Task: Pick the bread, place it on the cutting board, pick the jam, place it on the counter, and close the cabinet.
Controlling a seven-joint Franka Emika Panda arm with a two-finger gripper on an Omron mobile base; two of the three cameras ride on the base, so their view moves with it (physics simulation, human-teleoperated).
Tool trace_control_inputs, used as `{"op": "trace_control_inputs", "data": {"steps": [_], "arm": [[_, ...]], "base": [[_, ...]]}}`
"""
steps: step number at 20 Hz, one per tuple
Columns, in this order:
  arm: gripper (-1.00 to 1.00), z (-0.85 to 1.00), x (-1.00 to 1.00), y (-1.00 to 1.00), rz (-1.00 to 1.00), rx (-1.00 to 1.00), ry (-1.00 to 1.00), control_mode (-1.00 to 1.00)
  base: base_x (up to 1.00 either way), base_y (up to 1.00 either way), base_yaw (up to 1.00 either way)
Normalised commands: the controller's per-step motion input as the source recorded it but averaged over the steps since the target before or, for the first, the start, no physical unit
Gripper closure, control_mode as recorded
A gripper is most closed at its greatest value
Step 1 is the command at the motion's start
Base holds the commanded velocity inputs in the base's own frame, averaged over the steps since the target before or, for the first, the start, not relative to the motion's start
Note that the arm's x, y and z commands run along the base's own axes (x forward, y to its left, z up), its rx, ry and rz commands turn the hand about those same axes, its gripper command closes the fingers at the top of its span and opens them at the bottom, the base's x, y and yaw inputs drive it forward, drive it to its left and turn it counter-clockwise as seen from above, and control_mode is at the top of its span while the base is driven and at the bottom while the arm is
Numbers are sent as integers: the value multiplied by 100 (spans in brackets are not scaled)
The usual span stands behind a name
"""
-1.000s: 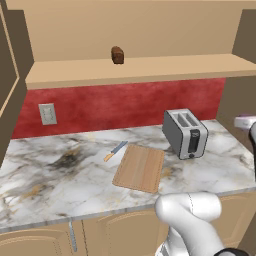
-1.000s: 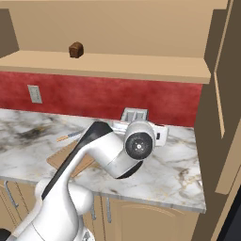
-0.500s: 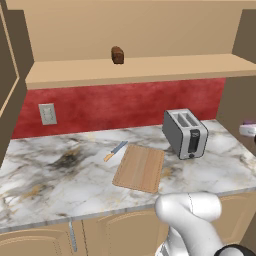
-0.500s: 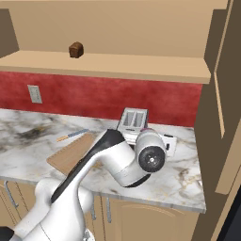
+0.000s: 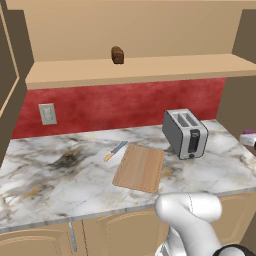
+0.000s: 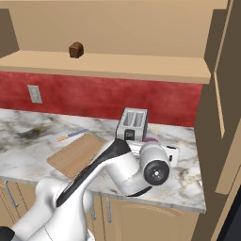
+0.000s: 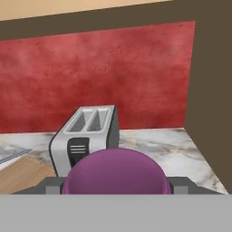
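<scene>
Jaws clamped on the purple jam jar point(image 7: 117, 172) carry it low beside the toaster point(image 7: 86, 136), ready for setting on the table point(image 5: 50, 175).

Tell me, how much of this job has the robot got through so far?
Nothing looks finished. The bread sits on the cabinet shelf, and the cutting board is bare. In hand: the jam, seemingly gripped between the fingers, low over the counter beside the toaster. Left: set it down, move the bread, close the open cabinet.

jam point(image 7: 117, 171) base cut off, end effector point(image 7: 117, 183) tips perhaps hidden
</scene>
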Motion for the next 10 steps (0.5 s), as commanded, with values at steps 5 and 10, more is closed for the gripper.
{"op": "trace_control_inputs", "data": {"steps": [5,10], "arm": [[100,-40,0,-8,0,0,0,-100],[100,-41,0,-5,0,0,0,-100]], "base": [[0,0,0],[0,0,0]]}}
